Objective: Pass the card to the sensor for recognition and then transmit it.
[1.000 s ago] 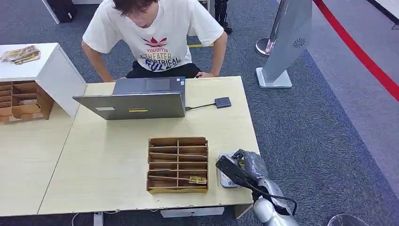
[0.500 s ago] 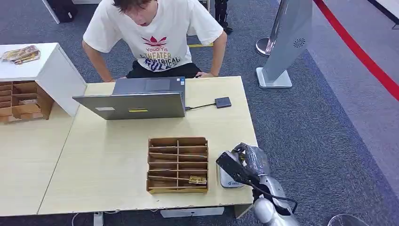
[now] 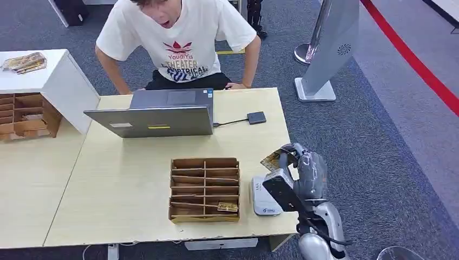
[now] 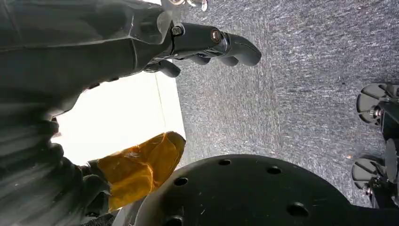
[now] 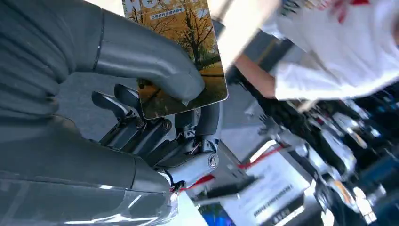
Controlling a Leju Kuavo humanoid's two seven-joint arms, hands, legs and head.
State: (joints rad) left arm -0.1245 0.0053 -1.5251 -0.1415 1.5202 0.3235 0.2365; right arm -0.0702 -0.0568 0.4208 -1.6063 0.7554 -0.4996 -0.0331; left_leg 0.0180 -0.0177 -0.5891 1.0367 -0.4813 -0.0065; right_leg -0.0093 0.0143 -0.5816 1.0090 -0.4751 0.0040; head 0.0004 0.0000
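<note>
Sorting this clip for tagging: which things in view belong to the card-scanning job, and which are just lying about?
Part of the job:
- card, pinched in the right hand
- white card sensor on the table's right edge
- wooden slotted card box
- person across the table

Lying about:
- laptop with cabled adapter
- second wooden organiser
- grey floor stand

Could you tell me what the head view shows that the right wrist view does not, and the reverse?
Head view alone: the laptop, the wooden divider box and the white card reader lying flat beside that box. Right wrist view alone: the card's printed face, autumn trees with yellow leaves, and the thumb pressing it against the fingers. Both show the right hand holding the card and the person in a white shirt.
</note>
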